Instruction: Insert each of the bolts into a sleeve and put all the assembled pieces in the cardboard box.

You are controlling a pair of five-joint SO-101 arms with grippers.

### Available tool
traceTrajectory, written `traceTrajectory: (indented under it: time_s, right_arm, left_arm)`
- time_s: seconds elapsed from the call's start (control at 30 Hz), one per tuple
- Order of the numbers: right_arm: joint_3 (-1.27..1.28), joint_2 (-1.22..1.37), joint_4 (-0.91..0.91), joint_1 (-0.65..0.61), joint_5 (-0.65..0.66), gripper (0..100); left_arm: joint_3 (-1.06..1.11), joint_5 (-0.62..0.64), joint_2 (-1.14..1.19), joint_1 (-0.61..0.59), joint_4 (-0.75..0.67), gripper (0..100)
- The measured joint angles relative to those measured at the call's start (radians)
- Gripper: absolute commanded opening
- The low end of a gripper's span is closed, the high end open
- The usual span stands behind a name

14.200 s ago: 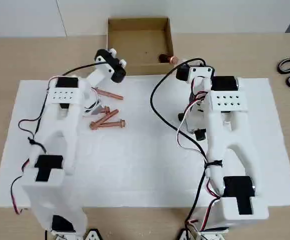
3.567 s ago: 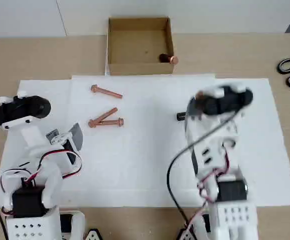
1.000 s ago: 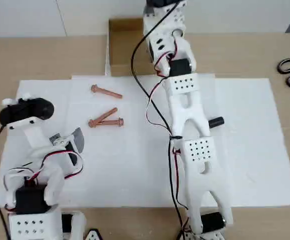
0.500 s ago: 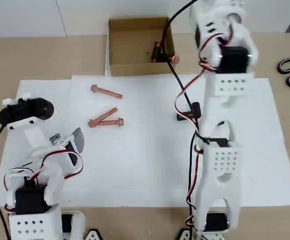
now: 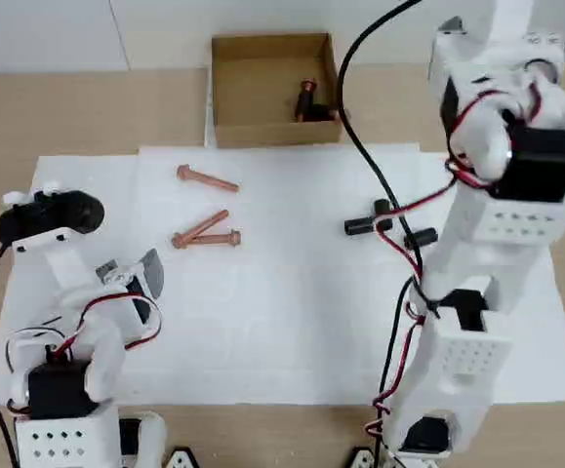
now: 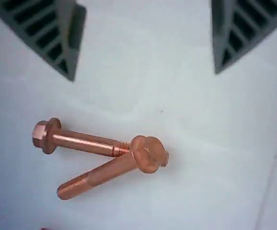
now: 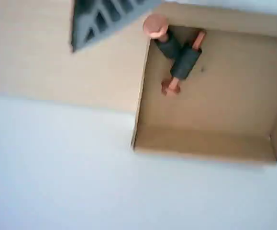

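The cardboard box [image 5: 258,93] at the table's far side holds two bolts in black sleeves [image 5: 307,103], lying crossed in a corner [image 7: 179,55]. Three bare copper bolts lie on the white sheet: one alone [image 5: 207,179] and two crossing [image 5: 204,234]. The crossing pair [image 6: 105,158] lies just beyond my open left gripper [image 6: 144,74], which hovers low near the sheet's left part [image 5: 129,271]. Three loose black sleeves [image 5: 360,226] sit right of centre. My right arm [image 5: 502,156] is raised right of the box. One finger [image 7: 105,17] shows above the table beside the box, holding nothing.
The white sheet [image 5: 282,322] covers most of the wooden table [image 5: 87,107]. The box's near wall [image 7: 200,143] meets the sheet's far edge. The right arm's cable [image 5: 360,156] hangs over the sleeves.
My right arm has swung from over the box to the right and up, leaving a second sleeved bolt in the box. The left arm has stayed put.
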Motion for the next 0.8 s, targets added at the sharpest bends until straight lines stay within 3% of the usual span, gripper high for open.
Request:
traceTrajectory:
  time_s: [0.2,0.57,0.8]
  right_arm:
    - [0.219,-0.172,0.009,0.025,0.0,14.4]
    - [1.014,-0.575,0.006,0.08,0.0,14.7]
    - [1.498,-0.609,-0.149,0.054,0.0,14.4]
  left_arm:
    - [0.0,0.0,0.0,0.0,0.0,18]
    - [0.0,0.0,0.0,0.0,0.0,18]
    - [0.0,0.0,0.0,0.0,0.0,18]
